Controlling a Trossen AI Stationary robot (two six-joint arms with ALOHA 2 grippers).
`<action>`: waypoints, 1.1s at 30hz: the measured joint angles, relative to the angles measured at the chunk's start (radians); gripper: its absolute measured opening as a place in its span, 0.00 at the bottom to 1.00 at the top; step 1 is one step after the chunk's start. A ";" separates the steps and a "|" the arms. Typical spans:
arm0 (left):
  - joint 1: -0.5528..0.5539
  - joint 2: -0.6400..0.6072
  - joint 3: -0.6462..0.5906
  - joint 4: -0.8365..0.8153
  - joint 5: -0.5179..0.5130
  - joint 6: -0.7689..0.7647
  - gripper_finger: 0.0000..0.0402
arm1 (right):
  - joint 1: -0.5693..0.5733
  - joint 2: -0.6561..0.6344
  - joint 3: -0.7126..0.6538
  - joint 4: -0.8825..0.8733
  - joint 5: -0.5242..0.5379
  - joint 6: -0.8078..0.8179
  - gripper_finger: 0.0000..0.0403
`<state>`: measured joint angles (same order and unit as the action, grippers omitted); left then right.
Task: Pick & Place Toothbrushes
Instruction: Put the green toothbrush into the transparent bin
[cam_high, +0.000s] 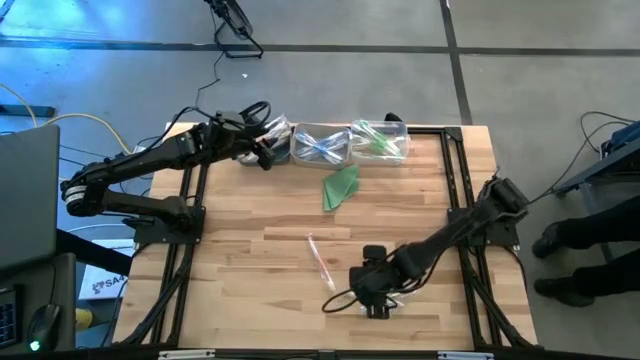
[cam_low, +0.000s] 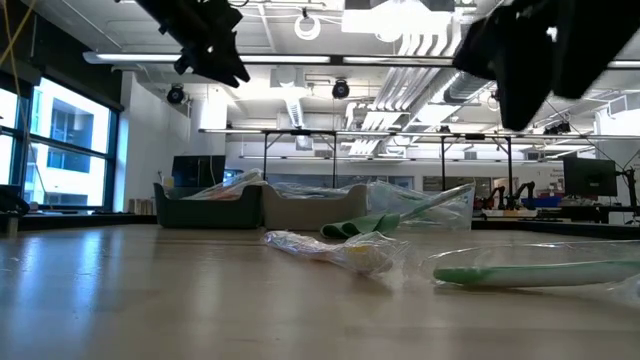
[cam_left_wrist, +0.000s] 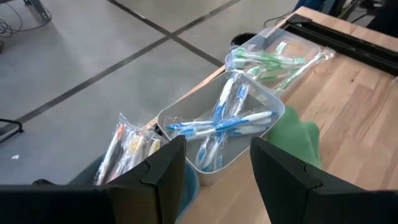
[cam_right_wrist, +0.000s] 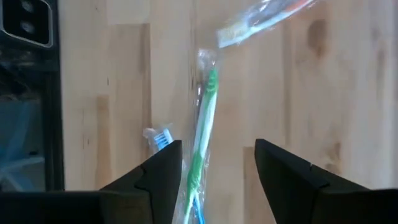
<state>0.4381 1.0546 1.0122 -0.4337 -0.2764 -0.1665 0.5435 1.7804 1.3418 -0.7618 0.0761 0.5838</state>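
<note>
Where the table (cam_high: 250, 220) meets its far edge, three bins sit in a row. The left bin (cam_high: 275, 135) has pink-orange brushes (cam_left_wrist: 124, 146) in it. The middle bin (cam_high: 322, 145) has blue brushes (cam_left_wrist: 217, 121). The right bin (cam_high: 380, 140) has green brushes (cam_left_wrist: 267, 61). A folded green cloth (cam_high: 340, 186) lies on the wood just in front of the middle bin.

The left gripper (cam_left_wrist: 214, 171) hangs over the left bin, near the middle bin. Its two fingers (cam_left_wrist: 165, 174) stand apart, and nothing is between them.

The right gripper (cam_right_wrist: 214, 171) is low over the near side of the table. Its fingers (cam_right_wrist: 283, 171) are apart too. A green brush (cam_right_wrist: 204, 134) in a clear wrapper lies on the wood between them. The fingers do not touch it. The head of a blue brush (cam_right_wrist: 160, 135) lies just beside it, and its blue handle shows under the green one.

A pink-orange brush (cam_high: 320, 258) in a wrapper lies on the table near the right gripper, toward the middle. In the low view it is a crinkly wrapper in front, with the green brush flat on the wood beside it.

A person's legs (cam_high: 590, 240) show beyond the right edge of the table.
</note>
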 joint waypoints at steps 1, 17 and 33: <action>0.000 0.000 0.000 -0.006 0.000 0.000 0.44 | 0.001 0.017 0.000 0.011 0.000 0.000 0.48; 0.000 0.000 0.000 -0.104 -0.001 0.000 0.44 | 0.000 0.189 0.000 0.132 -0.043 0.000 0.49; 0.000 0.000 0.000 -0.132 -0.002 -0.031 0.44 | -0.002 0.250 0.003 0.130 -0.046 0.004 0.46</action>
<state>0.4385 1.0546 1.0122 -0.5659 -0.2783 -0.1972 0.5414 2.0300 1.3453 -0.6317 0.0296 0.5881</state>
